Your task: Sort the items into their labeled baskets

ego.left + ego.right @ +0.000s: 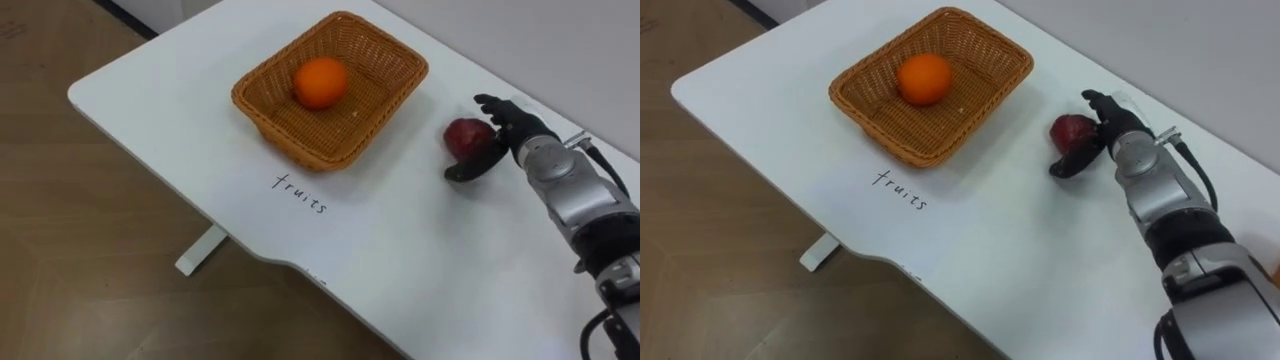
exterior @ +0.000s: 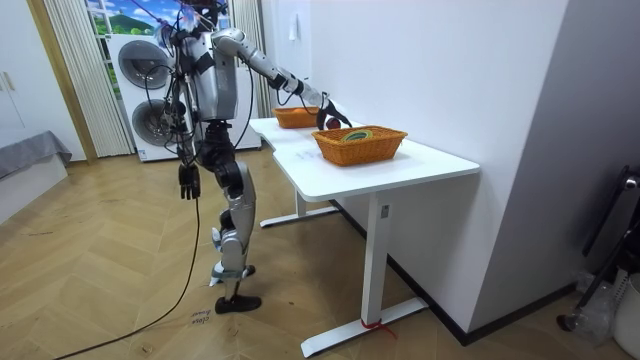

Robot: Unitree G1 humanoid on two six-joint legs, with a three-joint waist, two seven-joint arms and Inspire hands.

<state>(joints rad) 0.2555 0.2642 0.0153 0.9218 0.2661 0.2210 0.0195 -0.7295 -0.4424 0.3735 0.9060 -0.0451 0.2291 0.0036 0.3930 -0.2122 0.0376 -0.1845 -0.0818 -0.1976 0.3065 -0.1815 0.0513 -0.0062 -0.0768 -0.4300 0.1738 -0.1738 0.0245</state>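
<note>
- The right hand (image 1: 512, 133) is open beside a dark red fruit (image 1: 465, 137), just right of the wicker basket (image 1: 300, 143) on the white table (image 1: 180, 110).
- An orange (image 1: 320, 82) lies inside that basket.
- The left hand (image 2: 186, 181) hangs well away from the basket; it is open.

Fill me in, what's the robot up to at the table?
The robot stands at the white table, its right hand open beside a red fruit just right of the wicker basket marked fruits. An orange already lies in that basket. Its left hand hangs at its side.
</note>
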